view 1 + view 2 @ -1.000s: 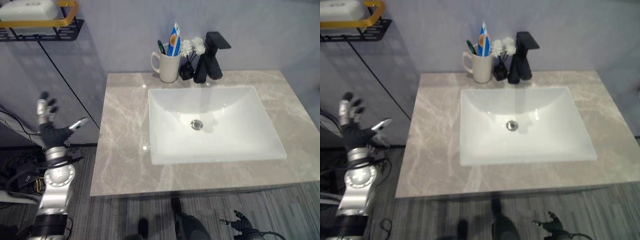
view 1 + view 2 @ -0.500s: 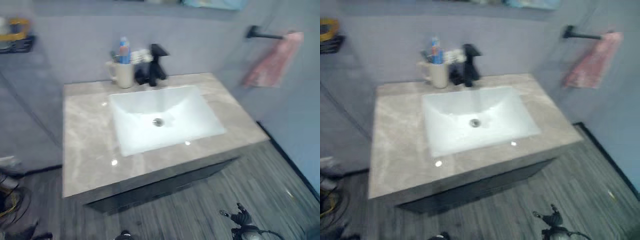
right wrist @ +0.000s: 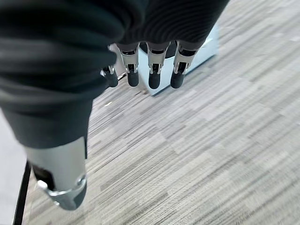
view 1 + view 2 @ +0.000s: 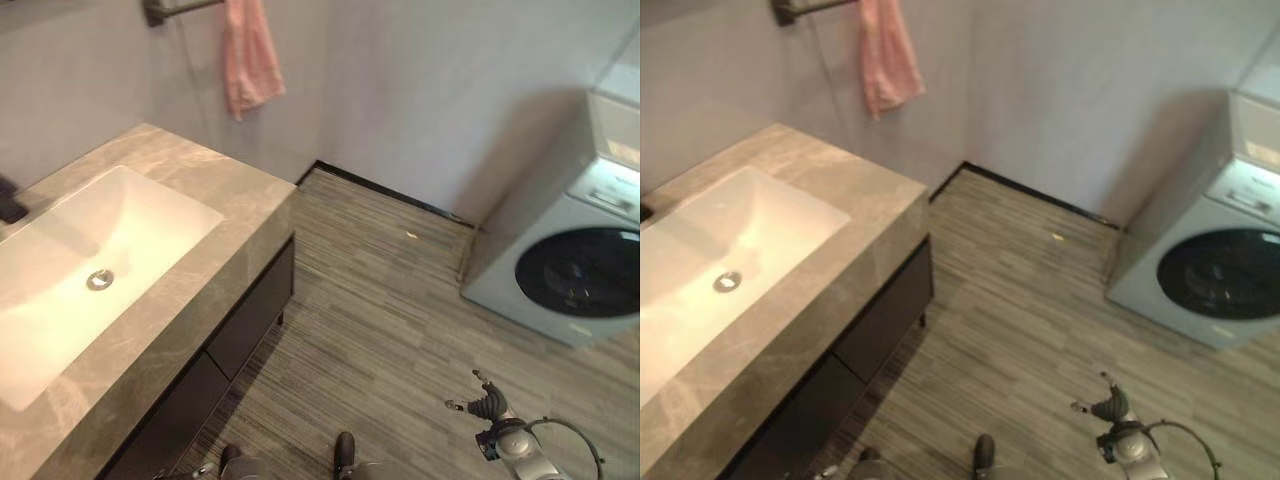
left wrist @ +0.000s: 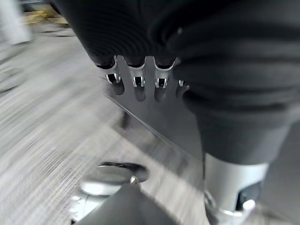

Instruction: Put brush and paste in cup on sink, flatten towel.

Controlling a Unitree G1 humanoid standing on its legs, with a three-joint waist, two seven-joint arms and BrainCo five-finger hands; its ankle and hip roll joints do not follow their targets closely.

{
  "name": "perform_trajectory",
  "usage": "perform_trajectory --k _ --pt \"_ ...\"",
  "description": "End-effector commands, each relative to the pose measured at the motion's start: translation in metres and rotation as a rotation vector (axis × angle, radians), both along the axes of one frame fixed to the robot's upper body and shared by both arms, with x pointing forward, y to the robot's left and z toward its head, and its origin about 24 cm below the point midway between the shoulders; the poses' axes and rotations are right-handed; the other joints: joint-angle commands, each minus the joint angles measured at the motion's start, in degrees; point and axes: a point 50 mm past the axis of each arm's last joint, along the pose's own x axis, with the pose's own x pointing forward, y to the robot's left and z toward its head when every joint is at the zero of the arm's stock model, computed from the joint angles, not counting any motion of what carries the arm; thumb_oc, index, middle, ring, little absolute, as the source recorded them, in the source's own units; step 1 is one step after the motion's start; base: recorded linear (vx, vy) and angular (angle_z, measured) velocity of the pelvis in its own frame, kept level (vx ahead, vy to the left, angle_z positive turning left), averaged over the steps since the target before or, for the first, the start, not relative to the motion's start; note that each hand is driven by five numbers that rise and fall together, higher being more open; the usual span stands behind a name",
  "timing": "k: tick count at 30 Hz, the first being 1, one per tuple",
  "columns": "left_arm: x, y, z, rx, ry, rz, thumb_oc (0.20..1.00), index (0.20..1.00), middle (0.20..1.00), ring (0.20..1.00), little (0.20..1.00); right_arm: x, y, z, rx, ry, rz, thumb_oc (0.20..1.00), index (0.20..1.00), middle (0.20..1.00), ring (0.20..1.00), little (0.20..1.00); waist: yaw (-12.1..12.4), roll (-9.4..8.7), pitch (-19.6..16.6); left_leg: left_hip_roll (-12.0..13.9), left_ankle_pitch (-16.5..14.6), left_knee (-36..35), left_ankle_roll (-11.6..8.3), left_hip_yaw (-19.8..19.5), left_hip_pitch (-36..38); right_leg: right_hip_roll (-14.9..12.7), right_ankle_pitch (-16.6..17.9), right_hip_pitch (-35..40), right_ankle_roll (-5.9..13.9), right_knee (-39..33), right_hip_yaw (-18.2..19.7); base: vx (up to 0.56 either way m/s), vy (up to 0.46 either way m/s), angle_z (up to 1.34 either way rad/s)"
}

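On the wall bar above the marble counter's [image 4: 200, 170] far corner, pink towel [image 4: 250, 60] hanging bunched, nearer than before as the camera swung; white rectangular sink [image 4: 90, 250]; left hand [image 5: 136, 77] and right hand [image 3: 150, 70] relaxed, empty, over grey plank floor [image 4: 380, 330].

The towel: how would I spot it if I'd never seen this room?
Start at the grey marble counter with the white sink sunk into it. On the wall above the counter's far corner is a dark bar, and the towel hangs from it, bunched rather than spread flat. It is the one pink thing among pale walls and grey floor.
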Motion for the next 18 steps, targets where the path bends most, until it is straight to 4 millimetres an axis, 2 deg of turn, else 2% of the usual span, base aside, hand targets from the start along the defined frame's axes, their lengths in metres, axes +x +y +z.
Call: perform_trajectory --k 1,3,5,6,7,8,10,11,16,17,18 --pt "0.022 0.015 0.010 0.099 -0.044 -0.179 1.000 1.000 1.000 1.000 1.000 0.016 0.024 0.005 0.014 -0.063 0.123 1.000 1.000 1.000 1.000 1.000 -0.9 -2.48 0.6 -2.3 7.4 1.7 1.86 0.7 -2.7 -1.4 -6.1 6.8 6.20 3.5 -1.6 0.08 -0.080 -1.37" --pt "0.039 0.011 0.015 0.118 -0.093 -0.238 1.000 1.000 1.000 1.000 1.000 0.010 0.028 -0.001 0.026 -0.042 0.117 1.000 1.000 1.000 1.000 1.000 -1.4 -1.97 0.4 -4.4 7.1 1.0 2.45 -0.2 -2.5 -0.9 -6.1 7.1 5.83 3.0 -0.9 0.08 -0.033 -0.48" --pt "0.073 0.002 0.028 0.167 -0.208 -0.354 1.000 1.000 1.000 1.000 1.000 -0.002 0.032 -0.011 0.108 -0.028 0.030 1.000 1.000 1.000 1.000 1.000 -2.8 -1.10 0.1 -6.0 7.9 -1.3 2.90 -0.3 -3.1 -0.3 -6.2 6.9 5.75 2.8 -0.2 0.12 -0.014 -0.14" --pt "0.073 0.002 0.028 0.167 -0.207 -0.354 1.000 1.000 1.000 1.000 1.000 -0.002 0.032 -0.011 0.108 -0.028 0.030 1.000 1.000 1.000 1.000 1.000 -2.8 -1.13 0.1 -6.1 7.9 -1.3 2.91 -0.3 -3.1 -0.4 -6.3 6.9 5.76 2.9 -0.2 0.12 0.010 -0.12" --pt "0.085 -0.001 0.035 0.193 -0.266 -0.376 1.000 1.000 1.000 1.000 1.000 -0.004 0.033 -0.013 0.184 -0.059 -0.069 1.000 1.000 1.000 1.000 1.000 -3.1 -0.90 0.1 -6.4 8.3 -1.7 2.91 -0.3 -3.6 -0.3 -6.3 7.0 5.85 2.8 0.1 0.14 0.023 -0.04" --pt "0.099 -0.002 0.045 0.220 -0.358 -0.347 1.000 1.000 1.000 1.000 1.000 0.000 0.040 -0.011 0.322 -0.145 -0.195 1.000 1.000 1.000 1.000 1.000 -3.5 -0.73 0.3 -6.8 9.0 -2.5 2.83 -0.2 -4.4 -0.1 -6.4 7.0 6.02 2.8 1.2 0.20 0.036 -0.01" --pt "0.112 -0.004 0.054 0.202 -0.439 -0.310 1.000 1.000 1.000 1.000 1.000 0.006 0.046 -0.007 0.355 -0.193 -0.210 1.000 1.000 1.000 1.000 1.000 -3.7 -0.39 0.7 -6.8 9.5 -2.9 2.83 1.3 -4.7 -0.3 -6.9 7.4 6.15 3.2 1.3 0.23 0.080 -0.20" --pt "0.125 -0.006 0.065 0.206 -0.515 -0.316 1.000 1.000 1.000 1.000 1.000 0.014 0.047 -0.001 0.388 -0.239 -0.229 1.000 1.000 1.000 1.000 1.000 -3.8 -0.09 0.8 -6.7 9.5 -1.8 2.84 2.7 -5.4 -0.7 -7.6 7.9 6.18 3.8 1.3 0.27 0.144 -0.20" --pt "0.136 -0.007 0.079 0.207 -0.612 -0.309 1.000 1.000 1.000 1.000 1.000 0.024 0.053 0.006 0.395 -0.274 -0.201 1.000 1.000 1.000 1.000 1.000 -3.8 0.09 0.1 -7.4 6.6 0.5 4.40 3.8 -5.1 -2.0 -9.9 8.7 7.10 7.0 2.3 0.22 0.133 -0.11" --pt "0.148 -0.010 0.094 0.213 -0.700 -0.344 1.000 1.000 1.000 1.000 1.000 0.034 0.055 0.014 0.415 -0.321 -0.197 1.000 1.000 1.000 1.000 1.000 -3.6 0.00 -0.2 -8.2 3.8 3.4 5.89 4.4 -4.8 -3.2 -11.1 7.8 8.18 13.2 2.8 0.22 0.141 -0.01" --pt "0.147 -0.010 0.094 0.214 -0.700 -0.344 1.000 1.000 1.000 1.000 1.000 0.034 0.055 0.014 0.415 -0.321 -0.197 1.000 1.000 1.000 1.000 1.000 -3.5 -0.06 -0.2 -8.3 3.6 3.5 5.92 4.5 -4.9 -3.3 -11.3 7.6 8.21 13.5 2.9 0.37 0.272 -0.05"
